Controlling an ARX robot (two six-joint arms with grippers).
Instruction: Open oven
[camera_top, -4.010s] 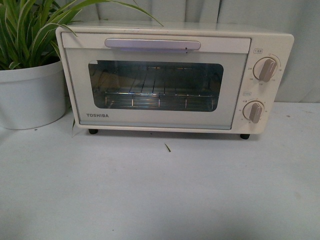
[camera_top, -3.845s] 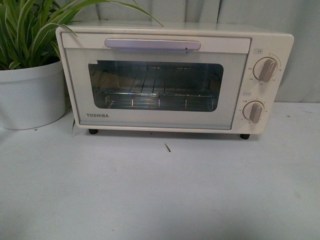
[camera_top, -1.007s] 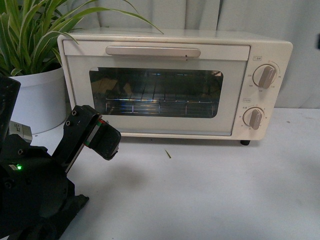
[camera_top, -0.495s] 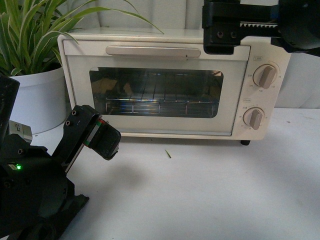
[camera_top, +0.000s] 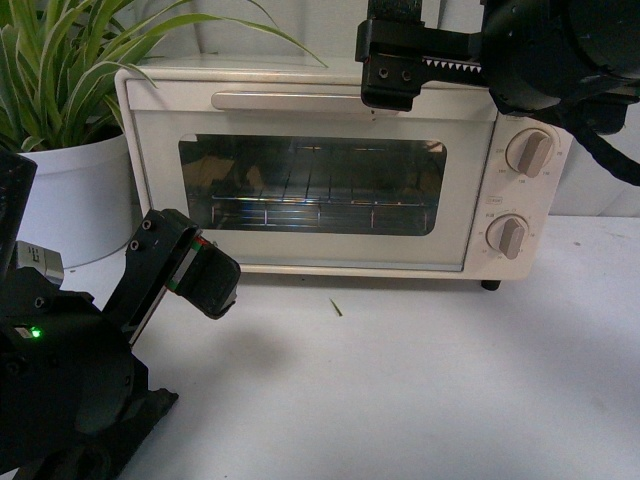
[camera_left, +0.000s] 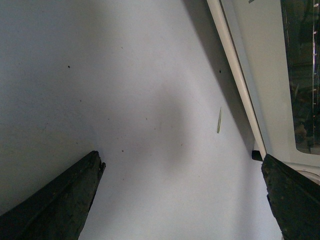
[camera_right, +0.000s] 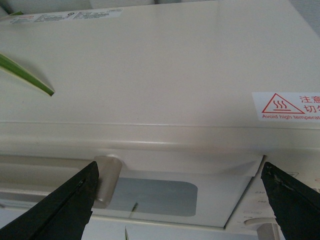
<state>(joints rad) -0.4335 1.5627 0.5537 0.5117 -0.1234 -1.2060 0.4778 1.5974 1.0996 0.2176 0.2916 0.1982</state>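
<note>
The cream-white TOSHIBA oven (camera_top: 300, 250) stands at the back of the table with its glass door shut. Its silver bar handle (camera_top: 285, 100) runs along the top of the door, and two beige knobs (camera_top: 530, 152) sit on the right. My right gripper (camera_top: 392, 70) is open and hovers above the oven's top front edge, over the handle's right end. In the right wrist view the open gripper (camera_right: 180, 210) looks down on the oven top (camera_right: 150, 65) and the handle end (camera_right: 105, 180). My left gripper (camera_top: 195, 272) is open and empty, low over the table, left of the door; it also shows in the left wrist view (camera_left: 180, 200).
A green plant in a white pot (camera_top: 85, 190) stands close to the oven's left side. A small green sliver (camera_top: 336, 300) lies on the white table (camera_top: 400, 390) in front of the oven. The oven's black foot (camera_left: 256, 155) shows beside my left fingers.
My right arm has come in from the upper right and moved left above the oven's top. My left arm came in at the lower left earlier and now holds still. The door stays shut.
</note>
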